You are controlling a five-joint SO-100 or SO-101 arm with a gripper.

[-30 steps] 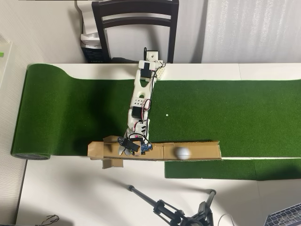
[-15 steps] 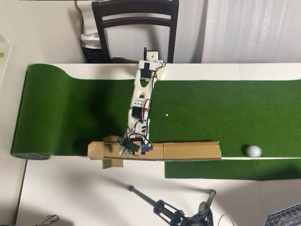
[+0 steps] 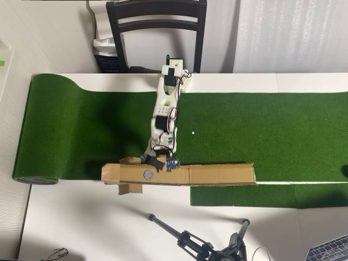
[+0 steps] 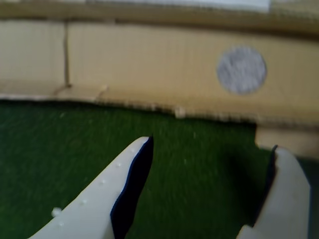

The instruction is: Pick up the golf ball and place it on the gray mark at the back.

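The gray round mark (image 3: 148,174) sits on a long cardboard strip (image 3: 217,174) along the mat's near edge; in the wrist view the mark (image 4: 241,69) is at the upper right on the cardboard (image 4: 149,55). My gripper (image 3: 154,161) hovers over the green mat just short of the strip, right beside the mark. In the wrist view the gripper (image 4: 209,184) is open with only green turf between its white fingers (image 4: 114,194). No golf ball shows in either view. A tiny white dot (image 3: 192,132) lies on the mat to the right of the arm; it is too small to identify.
The green putting mat (image 3: 272,130) covers the white table (image 3: 81,223), with its left end rolled up (image 3: 36,180). A dark chair (image 3: 157,27) stands behind the arm's base. A black tripod (image 3: 196,242) lies at the bottom edge.
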